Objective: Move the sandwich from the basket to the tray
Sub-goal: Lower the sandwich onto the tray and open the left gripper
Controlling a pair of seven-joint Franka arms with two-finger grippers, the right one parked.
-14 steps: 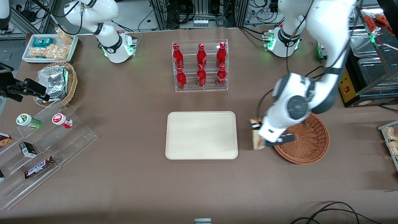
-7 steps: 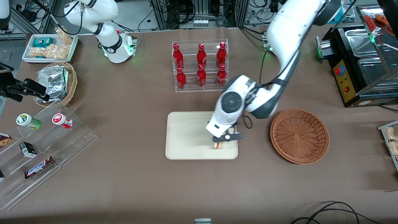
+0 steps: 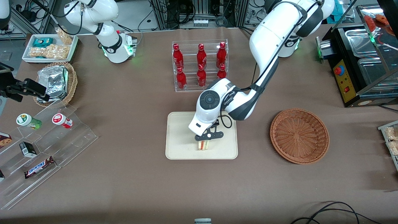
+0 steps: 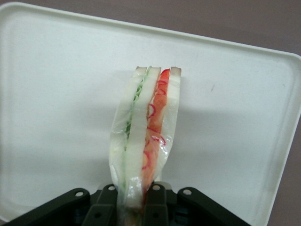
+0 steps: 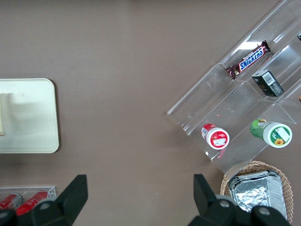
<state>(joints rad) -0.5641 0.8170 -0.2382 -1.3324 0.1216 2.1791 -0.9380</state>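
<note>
A: Item one, the sandwich. Where did it stand?

B: It hung over the tray, near the tray's edge closest to the front camera, clamped between the fingers of the gripper. Whether it touched the tray could not be told.

A: Item two, the basket?

B: It sat empty, well apart from the tray, toward the working arm's end of the table.

A: Progress?

B: The carry looked done. Lowering, release and withdrawal remained, by the look of it.
</note>
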